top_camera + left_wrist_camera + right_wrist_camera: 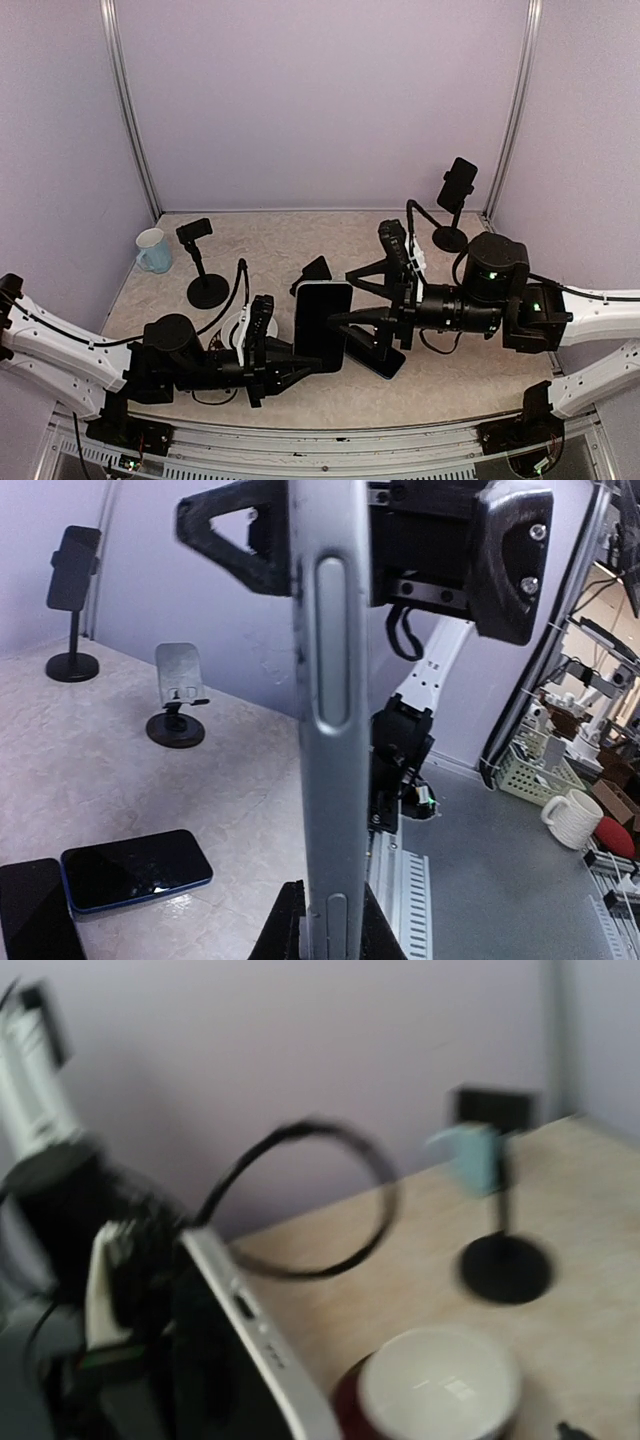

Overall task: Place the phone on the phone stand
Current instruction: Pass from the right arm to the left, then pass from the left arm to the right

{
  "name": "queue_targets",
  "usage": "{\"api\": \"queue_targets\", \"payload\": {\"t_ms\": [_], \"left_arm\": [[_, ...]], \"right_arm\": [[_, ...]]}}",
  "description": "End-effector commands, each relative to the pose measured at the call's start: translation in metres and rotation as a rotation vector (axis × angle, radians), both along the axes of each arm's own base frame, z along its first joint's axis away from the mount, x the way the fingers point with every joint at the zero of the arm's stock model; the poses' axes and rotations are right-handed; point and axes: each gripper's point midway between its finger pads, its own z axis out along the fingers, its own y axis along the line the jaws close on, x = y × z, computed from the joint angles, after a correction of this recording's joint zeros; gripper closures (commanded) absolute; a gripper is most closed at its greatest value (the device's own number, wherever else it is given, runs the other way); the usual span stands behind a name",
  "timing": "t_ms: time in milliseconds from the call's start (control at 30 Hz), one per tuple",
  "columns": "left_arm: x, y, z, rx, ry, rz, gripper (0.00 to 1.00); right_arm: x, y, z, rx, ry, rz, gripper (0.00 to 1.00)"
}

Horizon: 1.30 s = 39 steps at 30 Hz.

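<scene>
Left gripper: my left gripper (292, 358) is clamped tight on one end of the silver-edged black-screened phone (322, 325), which is held clear of the beige speckled tabletop (270, 245).
Phone attitude: from the left wrist, the phone (325, 720) stands upright and edge-on. Its lower end is pinched between my left fingers (283, 932).
Right gripper: my right gripper (342, 298) is spread wide, with a finger (240, 535) on either side of the phone's far end. I cannot tell whether the pads touch it.
Phone position: front-middle of the table, between my two arms.
Stands: a black round-based phone stand with a clamp head (205, 268) is back-left of the phone, apart from it. A second black clamp stand (455, 205) sits in the back-right corner, well apart.
Other items: a pale blue mug (153, 250) is near the left stand. A dark spare phone lying flat (388, 358) is under my right gripper.
Right wrist view: blurred. The phone's pale edge (255, 1340) is lower left and a white bowl (440, 1385) is beneath.
</scene>
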Motion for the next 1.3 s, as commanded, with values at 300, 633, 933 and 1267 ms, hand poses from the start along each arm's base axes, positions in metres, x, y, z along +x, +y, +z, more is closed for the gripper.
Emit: {"api": "queue_targets", "payload": {"t_ms": [300, 633, 933, 1267], "left_arm": [[-0.034, -0.009, 0.026, -0.105, -0.042, -0.206, 1.0], [-0.032, -0.015, 0.022, -0.086, -0.034, -0.202, 1.0], [-0.033, -0.023, 0.017, -0.069, -0.032, -0.218, 1.0], [-0.027, -0.016, 0.015, -0.066, -0.033, -0.174, 0.98]], "right_arm": [[-0.047, 0.044, 0.006, 0.016, 0.033, 0.361, 0.0], [-0.05, 0.06, 0.003, 0.017, 0.058, 0.411, 0.11], [-0.048, 0.059, 0.004, 0.027, 0.061, 0.417, 0.38], [-0.038, 0.063, -0.004, 0.007, 0.08, 0.395, 1.0]]}}
